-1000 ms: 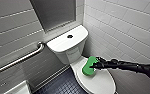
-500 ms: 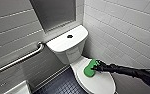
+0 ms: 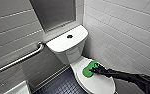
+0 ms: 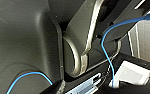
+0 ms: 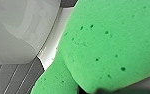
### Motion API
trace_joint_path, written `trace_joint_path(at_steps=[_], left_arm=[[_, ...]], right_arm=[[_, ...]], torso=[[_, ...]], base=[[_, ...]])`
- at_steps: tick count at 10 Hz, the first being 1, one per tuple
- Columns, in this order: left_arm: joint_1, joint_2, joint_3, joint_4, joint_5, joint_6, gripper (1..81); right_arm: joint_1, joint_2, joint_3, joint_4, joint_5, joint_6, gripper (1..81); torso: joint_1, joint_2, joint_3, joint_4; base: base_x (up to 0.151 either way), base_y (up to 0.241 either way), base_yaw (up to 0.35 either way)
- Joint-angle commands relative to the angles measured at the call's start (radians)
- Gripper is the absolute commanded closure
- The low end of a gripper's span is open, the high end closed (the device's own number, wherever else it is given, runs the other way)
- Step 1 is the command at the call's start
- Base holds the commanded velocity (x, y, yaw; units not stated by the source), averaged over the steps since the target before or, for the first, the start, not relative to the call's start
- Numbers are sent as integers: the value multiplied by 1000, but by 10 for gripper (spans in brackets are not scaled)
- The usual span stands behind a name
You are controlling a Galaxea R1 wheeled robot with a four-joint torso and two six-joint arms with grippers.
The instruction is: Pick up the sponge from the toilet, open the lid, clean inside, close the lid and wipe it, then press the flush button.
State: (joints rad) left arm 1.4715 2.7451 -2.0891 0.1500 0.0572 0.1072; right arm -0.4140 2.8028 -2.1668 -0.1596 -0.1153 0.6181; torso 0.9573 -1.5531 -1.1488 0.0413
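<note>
Bright green soft sponge (image 3: 88, 70) is sliding slowly on closed white oval plastic lid (image 3: 99, 85), right claw (image 3: 95, 70) touching it, grip impossible to tell; lid-opening likely not yet starting.

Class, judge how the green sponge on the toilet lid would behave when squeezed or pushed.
The sponge shows open pores, so it is probably soft, compressible and light. Lying flat on the smooth lid, it would likely slide, not roll.

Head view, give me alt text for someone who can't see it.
The robot's right claw meets a green sponge lying on the closed white toilet lid. Behind, the tank cover carries a dark flush button; a grab bar lines the wall.
</note>
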Motion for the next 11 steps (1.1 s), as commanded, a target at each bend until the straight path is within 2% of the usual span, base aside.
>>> trace_joint_path(at_steps=[1,3,4,8,11], left_arm=[[23,-11,20,-7,92,5,10],[23,-7,21,-6,92,8,10],[23,-4,21,-6,92,8,10],[23,-2,21,-6,92,6,10],[23,6,26,-1,90,8,10]], right_arm=[[13,-131,200,-12,-60,5,811],[-41,-253,326,-14,-52,3,811],[-74,-297,357,-14,-21,3,811],[-220,-375,349,-12,95,2,811],[-289,-521,460,-12,157,3,811]], torso=[[0,0,0,0],[0,0,0,0],[0,0,0,0],[0,0,0,0],[0,0,0,0]], base=[[0,0,0],[0,0,0],[0,0,0],[0,0,0],[0,0,0]])
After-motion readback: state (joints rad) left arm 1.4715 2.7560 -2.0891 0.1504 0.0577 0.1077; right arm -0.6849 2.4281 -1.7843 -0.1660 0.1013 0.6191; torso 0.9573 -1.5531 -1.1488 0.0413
